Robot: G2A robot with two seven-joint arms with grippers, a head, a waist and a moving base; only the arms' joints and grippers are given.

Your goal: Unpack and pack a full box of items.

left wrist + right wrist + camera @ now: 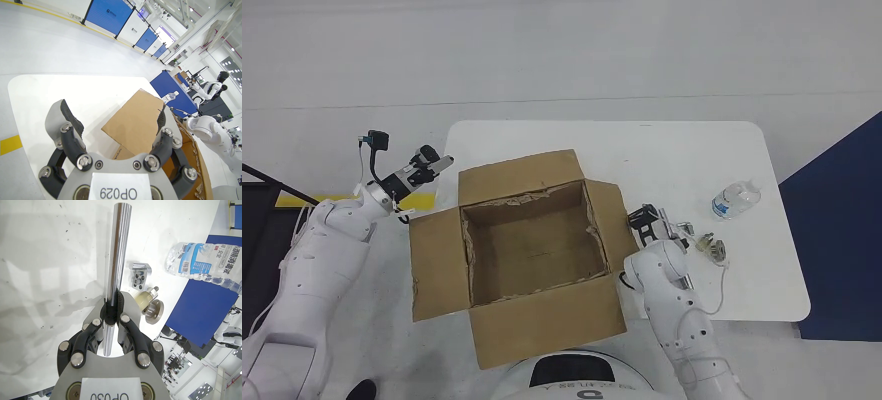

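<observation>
Right gripper [113, 306] pinches the steel rod [118, 256] around its middle. It hangs over the table [642, 150] just right of the open box [542, 325], near a metal block [140, 275], flanged fitting [152, 308] and bottle [198, 262]. Left gripper [113, 111] is spread wide, holding nothing, at the box's back-left corner. Risk: long overhang on a thin grip, so the rod may pivot or slip in the pads. A swing could clip the fitting or bottle. If dropped, a round rod likely rolls.

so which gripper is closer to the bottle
Right. The right gripper, shut on a metal rod, is beside the small metal parts next to the bottle. The left gripper, open, is at the far corner of the cardboard box, which lies between it and the bottle.
</observation>
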